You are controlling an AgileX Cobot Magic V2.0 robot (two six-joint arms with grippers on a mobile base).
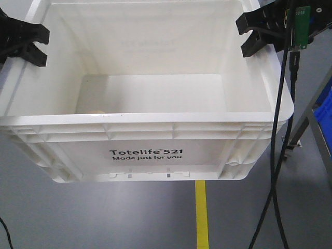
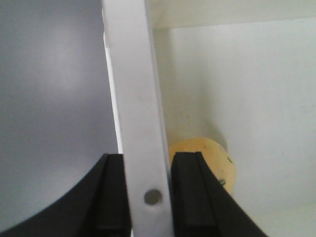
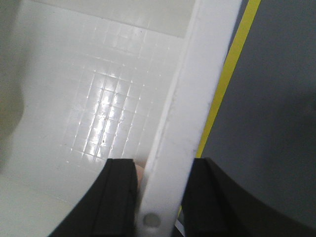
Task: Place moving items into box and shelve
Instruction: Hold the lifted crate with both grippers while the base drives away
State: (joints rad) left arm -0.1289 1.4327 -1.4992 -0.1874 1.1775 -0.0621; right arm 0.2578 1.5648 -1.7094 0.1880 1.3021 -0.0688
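Left pincer (image 2: pixel 148 160) and right pincer (image 3: pixel 160 165) clamp opposite rims of the glossy, ribbed white plastic box (image 1: pixel 155 120). A rounded cream ball (image 2: pixel 207 158) lies inside.

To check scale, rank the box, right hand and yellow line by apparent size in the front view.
1. Box
2. Right hand
3. Yellow line, far behind the hand, which is nearer the camera

floor (image 1: pixel 104 218): smooth grey, faint sheen, even light | line (image 1: pixel 201 212): yellow strip on floor, running toward camera | frame (image 1: pixel 311 111): slanted metal bar at right edge | bin (image 1: pixel 326 106): blue, just beside frame, cut off by edge | wrist views: same grey floor, line in right one
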